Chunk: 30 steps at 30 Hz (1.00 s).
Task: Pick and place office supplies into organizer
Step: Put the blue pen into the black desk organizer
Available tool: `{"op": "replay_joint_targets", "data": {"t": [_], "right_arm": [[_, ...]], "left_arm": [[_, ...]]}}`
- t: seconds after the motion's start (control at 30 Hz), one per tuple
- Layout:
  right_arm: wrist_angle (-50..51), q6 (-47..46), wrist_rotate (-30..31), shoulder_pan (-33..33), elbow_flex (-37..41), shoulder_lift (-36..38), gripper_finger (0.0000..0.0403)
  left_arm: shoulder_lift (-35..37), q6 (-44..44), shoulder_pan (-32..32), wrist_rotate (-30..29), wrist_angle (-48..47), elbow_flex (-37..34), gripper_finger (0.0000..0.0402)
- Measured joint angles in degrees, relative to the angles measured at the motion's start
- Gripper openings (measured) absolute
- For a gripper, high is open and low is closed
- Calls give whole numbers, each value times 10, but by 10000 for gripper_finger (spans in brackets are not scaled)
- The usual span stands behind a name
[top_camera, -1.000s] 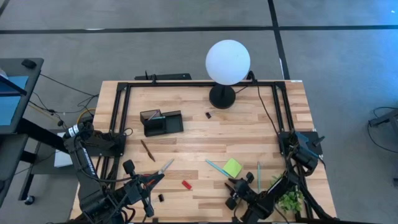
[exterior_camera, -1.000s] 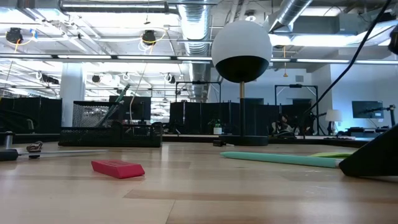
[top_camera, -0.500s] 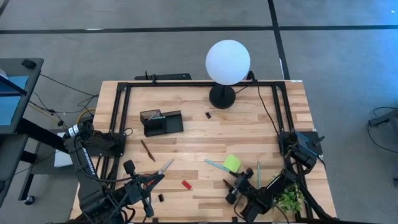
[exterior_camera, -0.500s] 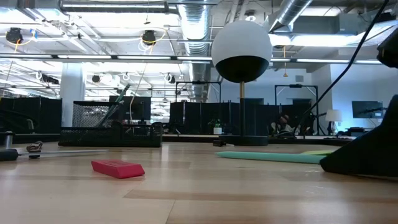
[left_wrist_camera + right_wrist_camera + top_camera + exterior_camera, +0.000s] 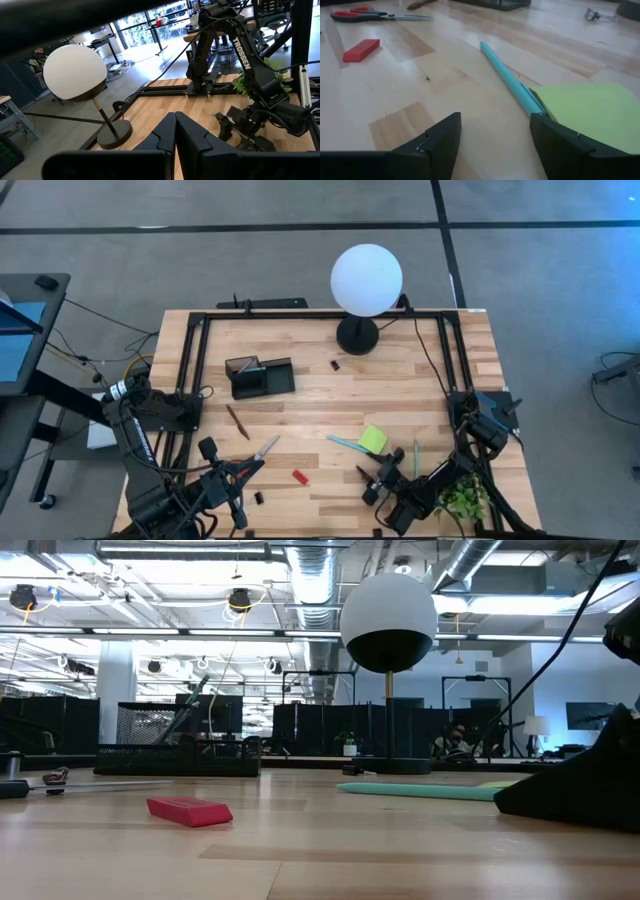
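Below, near the table's front right, the right gripper sits low over the wood with its two fingers spread wide and nothing between them; the teal pen and the lime-green sticky-note pad lie just beyond its fingertips, the pen's end touching the pad's edge. Seen from above, the pad and pen rest right of the table's centre, with a second thin teal pen lying just to their right, beside the small green plant. Farther left, the red piece lies alone on the wood, and the red-handled scissors point toward the back right of the table. At far left-centre stands the black organizer; a small black clip lies to its right, near the base of the white globe lamp. At front left, the left gripper waits with fingers pressed together, empty.
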<state>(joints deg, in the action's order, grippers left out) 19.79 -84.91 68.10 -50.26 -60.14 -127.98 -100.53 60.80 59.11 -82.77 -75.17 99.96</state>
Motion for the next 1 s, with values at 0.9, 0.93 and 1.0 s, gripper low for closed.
{"op": "replay_joint_targets", "data": {"t": [0.9,0.93,1.0], "right_arm": [[70,9,30,30,-7,0,233],[70,6,15,34,-7,1,233],[70,0,-3,41,-7,2,233]], "left_arm": [[0,0,0,30,-7,0,0],[0,0,0,30,-7,0,0],[0,0,0,30,-7,0,0]]}}
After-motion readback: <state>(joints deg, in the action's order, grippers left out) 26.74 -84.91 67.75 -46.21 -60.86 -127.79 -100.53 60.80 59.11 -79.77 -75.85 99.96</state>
